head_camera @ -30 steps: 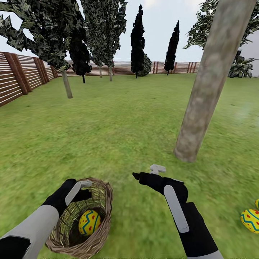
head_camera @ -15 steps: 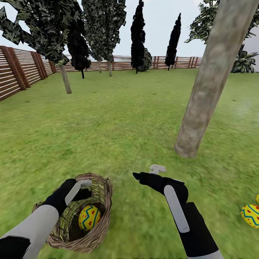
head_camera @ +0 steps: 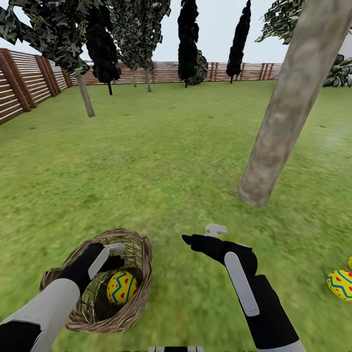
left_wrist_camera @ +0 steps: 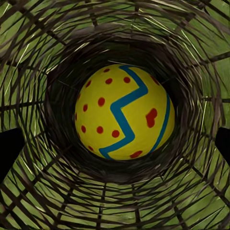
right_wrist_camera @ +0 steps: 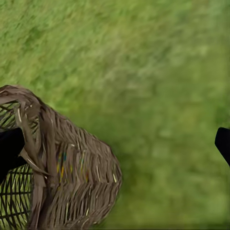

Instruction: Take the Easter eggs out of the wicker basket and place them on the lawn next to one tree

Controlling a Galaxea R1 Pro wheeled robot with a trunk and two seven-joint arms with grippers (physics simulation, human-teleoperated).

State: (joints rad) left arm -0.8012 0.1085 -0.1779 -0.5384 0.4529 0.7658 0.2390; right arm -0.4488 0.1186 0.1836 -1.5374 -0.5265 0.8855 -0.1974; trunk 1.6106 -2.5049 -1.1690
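Even, bright daylight reached us under a pale overcast sky [head_camera: 215,29], with no cast shadows on the lawn [head_camera: 161,146]. We saw the near grass smeared and soft, likewise in the right wrist view. The wicker basket [left_wrist_camera: 43,191] interior darkened around its egg [left_wrist_camera: 123,112].

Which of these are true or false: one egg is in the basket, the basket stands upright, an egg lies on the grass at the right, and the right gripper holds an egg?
1. One egg is in the wicker basket: true.
2. The basket stands upright: false, it is held slightly tilted by the left gripper.
3. An egg lies on the lawn at the right: true.
4. The right gripper holds an egg: false, it is empty above the grass.
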